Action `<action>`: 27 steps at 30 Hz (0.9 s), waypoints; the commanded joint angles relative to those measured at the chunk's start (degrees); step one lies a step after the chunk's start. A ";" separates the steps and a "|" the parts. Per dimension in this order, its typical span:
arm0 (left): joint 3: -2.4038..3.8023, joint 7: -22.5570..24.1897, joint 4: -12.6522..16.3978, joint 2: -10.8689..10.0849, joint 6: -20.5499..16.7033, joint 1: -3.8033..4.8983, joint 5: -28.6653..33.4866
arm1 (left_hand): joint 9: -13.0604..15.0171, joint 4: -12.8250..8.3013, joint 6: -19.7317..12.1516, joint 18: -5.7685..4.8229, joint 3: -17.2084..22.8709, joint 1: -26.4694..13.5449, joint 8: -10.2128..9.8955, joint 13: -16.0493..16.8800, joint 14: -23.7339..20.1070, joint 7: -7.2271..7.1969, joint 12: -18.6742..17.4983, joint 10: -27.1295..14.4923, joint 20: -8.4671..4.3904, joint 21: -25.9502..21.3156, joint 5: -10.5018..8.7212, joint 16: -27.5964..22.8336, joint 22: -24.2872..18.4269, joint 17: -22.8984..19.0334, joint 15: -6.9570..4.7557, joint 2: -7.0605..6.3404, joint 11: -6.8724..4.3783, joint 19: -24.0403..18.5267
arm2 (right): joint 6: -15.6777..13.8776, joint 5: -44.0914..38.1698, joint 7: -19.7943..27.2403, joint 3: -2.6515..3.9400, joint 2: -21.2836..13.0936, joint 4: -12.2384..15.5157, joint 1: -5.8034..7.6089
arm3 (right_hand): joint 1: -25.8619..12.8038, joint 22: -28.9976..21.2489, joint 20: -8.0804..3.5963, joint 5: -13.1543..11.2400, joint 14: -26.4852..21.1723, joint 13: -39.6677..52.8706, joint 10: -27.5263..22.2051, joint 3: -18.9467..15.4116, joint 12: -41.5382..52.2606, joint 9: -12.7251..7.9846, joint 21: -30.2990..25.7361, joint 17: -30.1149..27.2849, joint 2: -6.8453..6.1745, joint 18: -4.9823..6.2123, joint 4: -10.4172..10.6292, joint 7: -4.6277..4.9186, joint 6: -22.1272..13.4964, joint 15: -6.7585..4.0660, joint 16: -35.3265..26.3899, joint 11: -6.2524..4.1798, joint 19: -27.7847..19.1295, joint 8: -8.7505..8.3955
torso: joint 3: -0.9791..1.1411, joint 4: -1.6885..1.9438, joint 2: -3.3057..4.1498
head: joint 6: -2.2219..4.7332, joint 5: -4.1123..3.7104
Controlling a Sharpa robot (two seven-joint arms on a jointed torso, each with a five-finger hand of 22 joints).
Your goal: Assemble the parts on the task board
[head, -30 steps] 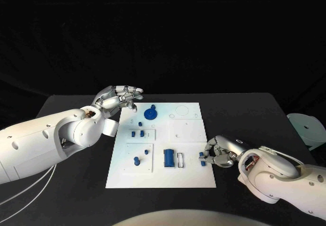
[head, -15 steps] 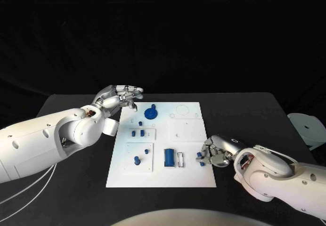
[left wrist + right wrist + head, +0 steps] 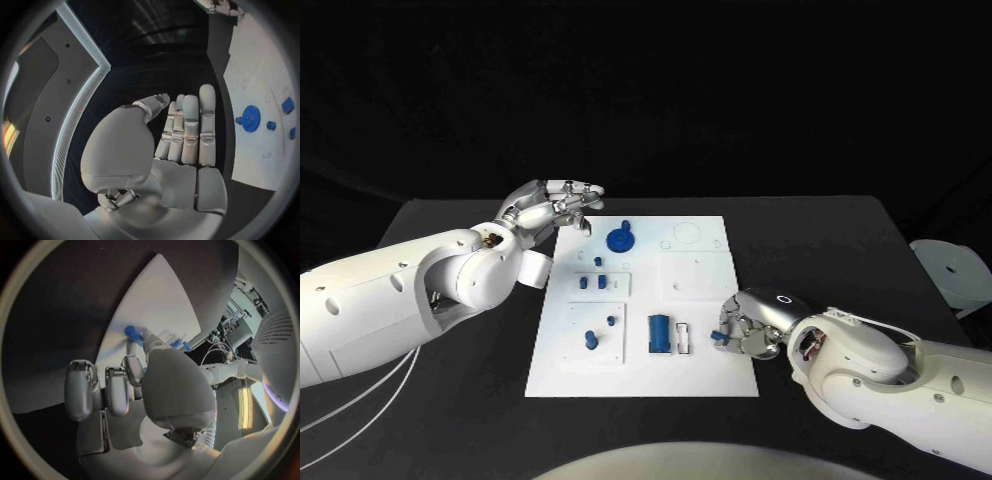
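The white task board [image 3: 704,375] lies mid-table. On it are a blue gear [image 3: 620,240], a blue cylinder [image 3: 658,335] beside a white slot [image 3: 684,338], and several small blue pieces [image 3: 593,283]. My right hand [image 3: 750,325] hovers at the board's right edge and pinches a small blue part [image 3: 720,336] between thumb and finger; the same blue part [image 3: 132,332] shows at its fingertips over the board [image 3: 156,295]. My left hand [image 3: 560,207] hovers by the board's far left corner, holding nothing. Its fingers [image 3: 190,127] are stretched out side by side, with the gear [image 3: 250,118] beyond them.
A pale round object [image 3: 952,272] sits at the table's right edge. Black table surface [image 3: 834,250] surrounds the board on all sides. My left forearm [image 3: 401,300] stretches over the table's left side.
My right hand has barely moved from its place at the board's right edge. The left hand has stayed put.
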 commanded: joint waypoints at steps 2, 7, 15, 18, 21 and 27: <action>0.03 0.38 0.18 0.05 0.87 0.02 -0.16 | 0.09 0.23 -0.16 0.79 -0.22 -0.41 -0.40 0.07 -0.37 0.36 -0.34 -0.43 0.35 -0.28 0.04 0.21 -0.07 0.09 0.11 0.15 0.16 -0.09 | 4.62 -2.40 -2.88 -0.89 0.14 -0.57 -1.02 | 2.69 10.85 -0.55 0.45 3.29 0.17 0.39 2.96 0.09 -1.98 0.16 1.14 1.36 0.20 -0.42 -0.30 0.93 -0.51 -0.11 -0.74 1.00 -0.14 | 0.00 0.03 -0.04 | -0.03 0.13; 0.03 0.37 0.14 0.03 0.84 0.02 -0.16 | 0.09 0.23 -0.16 0.79 -0.22 -0.41 -0.40 0.07 -0.37 0.36 -0.34 -0.43 0.35 -0.28 0.04 0.21 -0.07 0.09 0.11 0.15 0.16 -0.09 | 0.03 -0.33 -2.66 -0.87 0.03 0.14 -1.04 | 2.73 11.18 -0.87 -0.85 3.43 0.59 0.92 10.39 0.46 -1.83 0.69 1.69 2.07 0.06 -0.27 -0.53 0.73 -0.70 0.07 -1.02 1.38 -0.18 | 0.04 0.02 0.00 | -0.02 0.25; 0.03 0.33 0.14 0.08 0.83 0.02 -0.16 | 0.09 0.23 -0.16 0.79 -0.22 -0.41 -0.40 0.07 -0.37 0.36 -0.34 -0.43 0.35 -0.28 0.04 0.21 -0.07 0.09 0.11 0.15 0.16 -0.09 | -7.34 7.92 1.23 -0.77 -0.40 1.76 -0.59 | -3.63 11.41 -0.74 -2.57 3.47 0.74 1.34 24.39 0.31 0.37 0.57 1.92 -1.27 0.06 -1.31 -0.24 -0.31 -0.46 0.04 -0.68 1.48 1.63 | -0.10 0.04 -0.05 | 0.07 0.19; 0.03 0.32 0.14 0.09 0.83 0.02 -0.16 | 0.12 0.29 -0.17 0.79 -0.18 -0.44 -0.41 0.09 -0.39 0.33 -0.36 -0.45 0.36 -0.30 0.06 0.23 -0.08 0.09 0.10 0.28 0.13 -0.10 | -9.01 10.71 2.53 -0.76 -0.28 2.07 -0.45 | -5.85 11.52 -0.67 -2.64 3.50 0.93 1.47 27.02 0.44 1.06 0.60 2.05 -2.13 0.03 -2.39 -0.29 -0.54 -0.52 0.05 -0.64 1.55 2.20 | -0.06 0.05 -0.02 | 0.07 0.24; 0.03 0.30 0.14 0.12 0.84 0.02 -0.16 | 0.12 0.29 -0.17 0.79 -0.18 -0.44 -0.41 0.09 -0.39 0.33 -0.36 -0.45 0.36 -0.30 0.06 0.23 -0.08 0.09 0.10 0.28 0.13 -0.10 | -10.52 14.06 3.91 -0.75 0.26 2.29 -0.33 | -7.72 11.59 -0.65 -2.65 3.54 1.14 1.60 27.37 0.65 1.29 0.67 2.24 -2.73 0.01 -2.28 -0.28 -0.49 -0.49 0.12 -0.64 1.60 2.40 | -0.01 0.01 -0.01 | 0.09 0.28; 0.03 0.30 0.15 0.22 0.89 0.02 -0.16 | 0.12 0.29 -0.17 0.79 -0.18 -0.44 -0.41 0.09 -0.39 0.33 -0.36 -0.45 0.36 -0.30 0.06 0.23 -0.08 0.09 0.10 0.28 0.13 -0.10 | -11.35 18.59 5.31 -0.75 1.53 2.09 -0.25 | -9.64 11.64 -0.65 -2.72 3.59 1.35 1.72 27.46 0.87 1.43 0.69 2.45 -3.10 0.00 -1.96 -0.26 -0.35 -0.48 0.19 -0.63 1.64 2.53 | -0.06 -0.01 -0.06 | 0.09 0.20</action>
